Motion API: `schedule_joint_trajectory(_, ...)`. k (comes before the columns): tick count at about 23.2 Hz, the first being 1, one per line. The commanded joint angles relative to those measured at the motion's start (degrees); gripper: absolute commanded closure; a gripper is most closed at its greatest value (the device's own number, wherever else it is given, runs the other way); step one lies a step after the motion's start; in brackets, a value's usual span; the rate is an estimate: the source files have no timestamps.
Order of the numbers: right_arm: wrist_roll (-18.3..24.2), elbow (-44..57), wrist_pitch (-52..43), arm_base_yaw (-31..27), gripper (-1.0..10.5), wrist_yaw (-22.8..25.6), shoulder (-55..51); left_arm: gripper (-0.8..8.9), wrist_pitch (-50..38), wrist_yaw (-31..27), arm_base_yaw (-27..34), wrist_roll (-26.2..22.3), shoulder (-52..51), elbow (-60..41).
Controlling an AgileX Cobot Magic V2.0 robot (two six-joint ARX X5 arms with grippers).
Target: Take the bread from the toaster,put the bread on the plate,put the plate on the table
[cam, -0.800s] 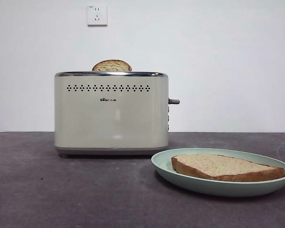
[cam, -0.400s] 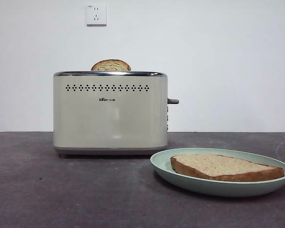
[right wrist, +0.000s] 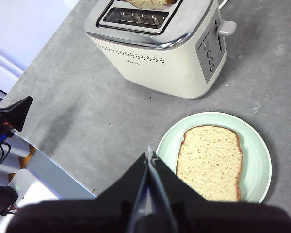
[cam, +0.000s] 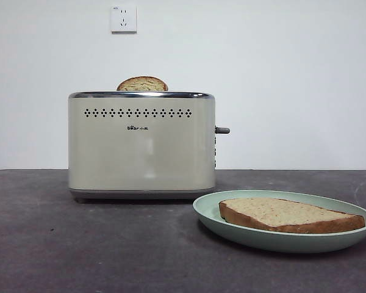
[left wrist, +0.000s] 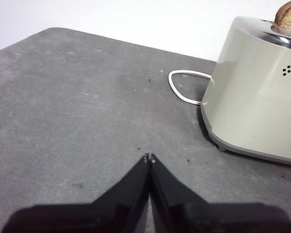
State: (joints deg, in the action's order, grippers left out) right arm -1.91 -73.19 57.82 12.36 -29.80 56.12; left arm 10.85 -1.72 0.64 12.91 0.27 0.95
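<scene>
The toaster [cam: 141, 145] serves as the landmark here: a cream box with a chrome top rim standing on the table [cam: 79, 250], its grey lever sticking out of one end. Just beside that lever end, and nearer the front camera, the plate [cam: 219, 221] rests flat on the table. The bread [cam: 290, 215] lies face up inside it, crust within the rim and nothing overhanging, so the plate bears the whole slice. By the look of it, all 3 parts of the task are already met: bread out, bread on plate, plate on table.

A smaller, darker slice with a domed top [cam: 142, 84] pokes out of the toaster's far slot; the near slot, seen from the right wrist camera, shows only bare wire guides.

The right gripper [right wrist: 150, 156] hangs high above the table, on the front side of the toaster and just off the plate's rim. Its 2 jaws are pressed together tip to tip and grip nothing, which fits an arm clear of the plate.

The left gripper [left wrist: 149, 158] sits low over bare table, well apart from the toaster on the end opposite the lever, near the white power cord [left wrist: 182, 87] looping out from behind. Its jaws are likewise closed to a point and empty. Neither arm shows in the front view.
</scene>
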Motion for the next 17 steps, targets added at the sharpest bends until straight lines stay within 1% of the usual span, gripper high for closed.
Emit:
schedule_joint_trajectory(1, 0.28, 0.24, -0.28, 0.02, 9.5, 0.15, 0.00, 8.17, -0.31, 0.33, 0.20, -0.72, -0.09, -0.72)
schedule_joint_trajectory(9, 0.13, 0.24, -0.22, 0.02, 9.5, 0.11, -0.07, 8.17, -0.33, 0.33, 0.20, -0.72, -0.09, -0.72)
schedule_joint_trajectory(12, -1.22, 0.24, -0.26, 0.13, 9.5, 0.09, -0.04, 8.17, -0.33, 0.33, 0.20, -0.72, -0.09, -0.72)
schedule_joint_trajectory(14, 3.23, 0.26, -1.53, 0.09, 9.5, 0.37, 0.31, 8.17, -0.31, 0.35, 0.20, -0.72, -0.09, -0.72)
schedule_joint_trajectory(16, 9.22, 0.39, -5.68, -0.04, 9.5, 0.22, 1.11, 8.17, -0.31, 0.33, 0.20, -0.72, -0.09, -0.72)
schedule_joint_trajectory(17, 11.02, 0.68, -8.22, -0.04, 9.5, 0.15, 1.44, 8.17, -0.33, 0.33, 0.20, -0.72, -0.07, -0.72)
